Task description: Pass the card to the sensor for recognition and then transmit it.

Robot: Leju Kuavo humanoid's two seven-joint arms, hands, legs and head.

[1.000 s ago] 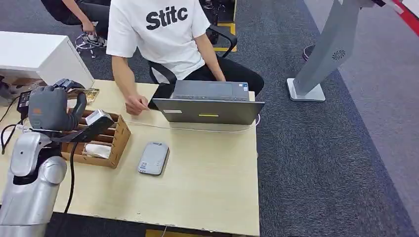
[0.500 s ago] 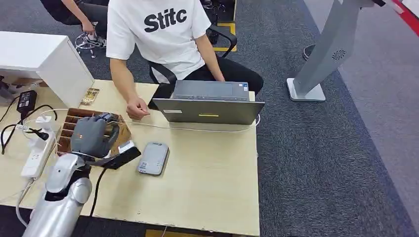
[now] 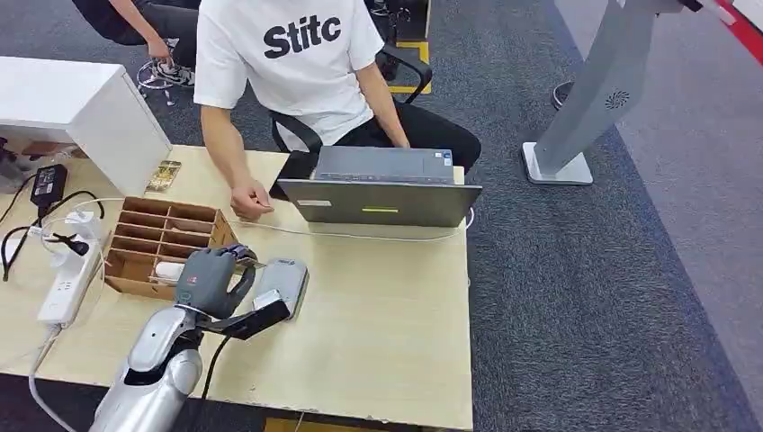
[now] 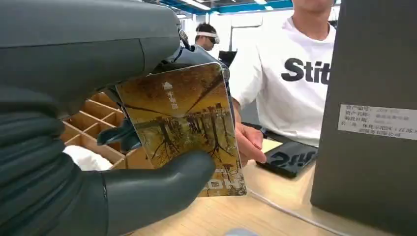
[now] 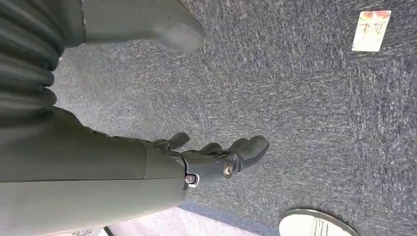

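In the head view the left hand [image 3: 214, 277] hovers over the light wooden table [image 3: 378, 315] — just beside the grey card reader [image 3: 281, 283] and the divided wooden box [image 3: 144, 236] — while a seated person's hand [image 3: 249, 200] rests near the open laptop [image 3: 380, 200]. The left wrist view shows that hand pinching a gold-brown printed card [image 4: 184, 123] between thumb and fingers, held upright above the tabletop. In the right wrist view the right hand [image 5: 216, 157] hangs over grey carpet — empty, fingers loosely apart.

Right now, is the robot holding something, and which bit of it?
Yes. The left hand pinches the golden card between thumb and fingers, the thumb at its lower edge. The right hand holds nothing.
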